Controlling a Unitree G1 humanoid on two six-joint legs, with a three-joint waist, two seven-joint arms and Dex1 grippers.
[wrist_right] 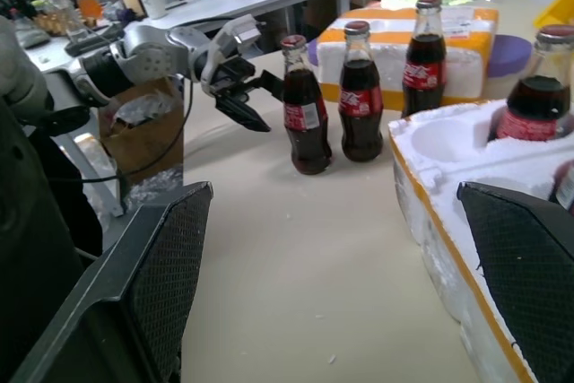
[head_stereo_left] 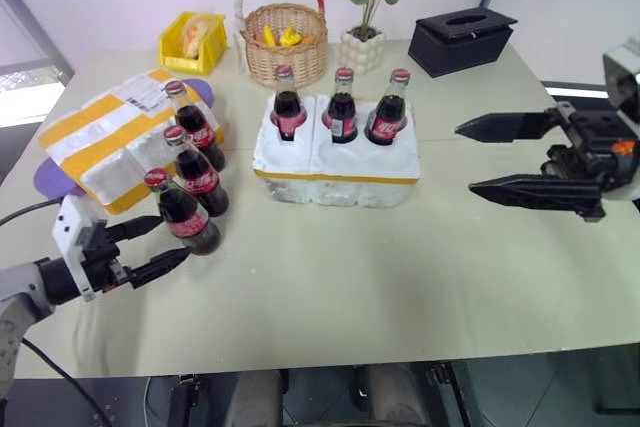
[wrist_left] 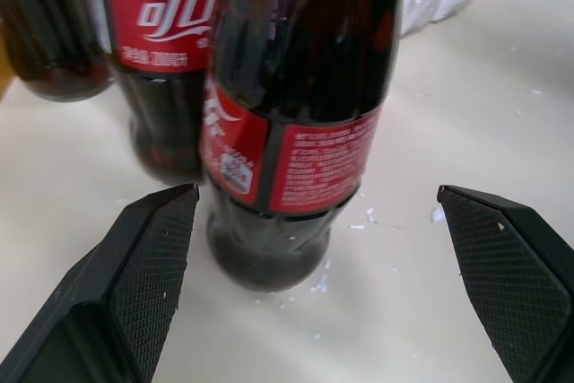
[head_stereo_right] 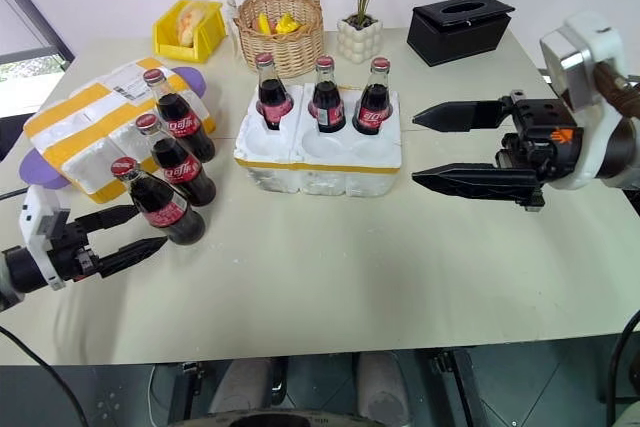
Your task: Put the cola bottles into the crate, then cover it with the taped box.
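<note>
- Left end effector (head_stereo_left: 160,245) sits low at the near left of the surface (head_stereo_left: 400,277), fingers spread wide and holding nothing. The nearest cola bottle (head_stereo_left: 183,212) stands just past its tips; in the left wrist view that bottle stands a bit beyond the gap between the two fingers, not touching either one.
- Two more cola bottles (head_stereo_left: 200,172) (head_stereo_left: 195,125) line up behind the nearest one, all three upright on the surface.
- Taped box (head_stereo_left: 95,142) lies right behind and left of those loose bottles, white foam with yellow bands and a shipping label on top.
- Yellow bin (head_stereo_left: 190,42) and wicker basket (head_stereo_left: 285,42) sit along the back edge.
- Crate (head_stereo_left: 335,167) is mid-surface, well apart from the loose bottles. Its back row holds three cola bottles (head_stereo_left: 289,104) (head_stereo_left: 343,105) (head_stereo_left: 388,107), the front wells are empty.
- Potted plant (head_stereo_left: 370,7) and black tissue box (head_stereo_left: 462,39) are behind the crate, toward the right.
- Right end effector (head_stereo_left: 480,157) hovers to the right of the crate, pointing at it, fingers wide apart with nothing in them.
</note>
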